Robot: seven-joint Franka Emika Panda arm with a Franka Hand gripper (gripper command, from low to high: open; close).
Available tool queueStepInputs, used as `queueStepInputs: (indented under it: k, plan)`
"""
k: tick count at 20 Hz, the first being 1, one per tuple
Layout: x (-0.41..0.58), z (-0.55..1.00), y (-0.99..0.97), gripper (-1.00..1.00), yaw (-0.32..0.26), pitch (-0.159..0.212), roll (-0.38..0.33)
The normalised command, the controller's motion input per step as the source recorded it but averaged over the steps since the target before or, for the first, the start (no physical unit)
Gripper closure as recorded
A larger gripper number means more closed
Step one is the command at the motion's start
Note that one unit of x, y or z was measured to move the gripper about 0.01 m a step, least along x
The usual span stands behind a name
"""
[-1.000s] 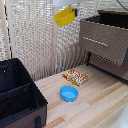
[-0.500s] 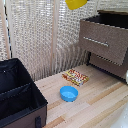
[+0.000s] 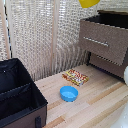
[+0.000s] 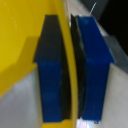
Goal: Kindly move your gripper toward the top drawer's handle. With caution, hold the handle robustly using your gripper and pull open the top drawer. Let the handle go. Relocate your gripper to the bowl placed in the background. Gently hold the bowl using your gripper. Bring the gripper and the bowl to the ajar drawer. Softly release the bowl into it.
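The claw (image 4: 74, 70) is clamping the small yellow plastic bowl's (image 3: 89, 3) rim, carrying it; next, lowering into the open brown wooden top drawer (image 3: 105, 37).

The small round plastic bowl (image 3: 89, 3) is bright yellow, and the robot's hand (image 4: 74, 70) shows deep blue finger pads (image 4: 95, 70) with black inner faces. The wooden dresser's top drawer (image 3: 102, 36) is dull brown with a slim silver bar handle (image 3: 96, 42). On the pale, light-grained wooden table (image 3: 95, 100) lie a sky-blue round bowl (image 3: 69, 93) and a flat packet (image 3: 75, 77) patterned in red, orange and white, beside a black fabric box (image 3: 17, 97).
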Motion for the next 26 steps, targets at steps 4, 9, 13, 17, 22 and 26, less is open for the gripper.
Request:
queueStepInputs:
  k: [4, 9, 13, 17, 22, 26]
  plan:
    - [-0.324, 0.0, -1.0, 1.0, 0.0, 0.057, 0.035]
    - [-0.193, -0.22, -0.92, 1.0, 0.0, -0.031, 0.034]
    - [-0.255, -0.53, -0.38, 1.0, 0.0, -0.06, -0.042]
    - [-0.066, -0.23, 0.08, -1.0, -0.01, -0.005, -0.012]
    - [0.045, 0.05, -0.05, -1.0, 0.0, 0.011, 0.022]
    - [0.221, 0.29, -0.13, -1.0, -0.008, 0.031, 0.036]
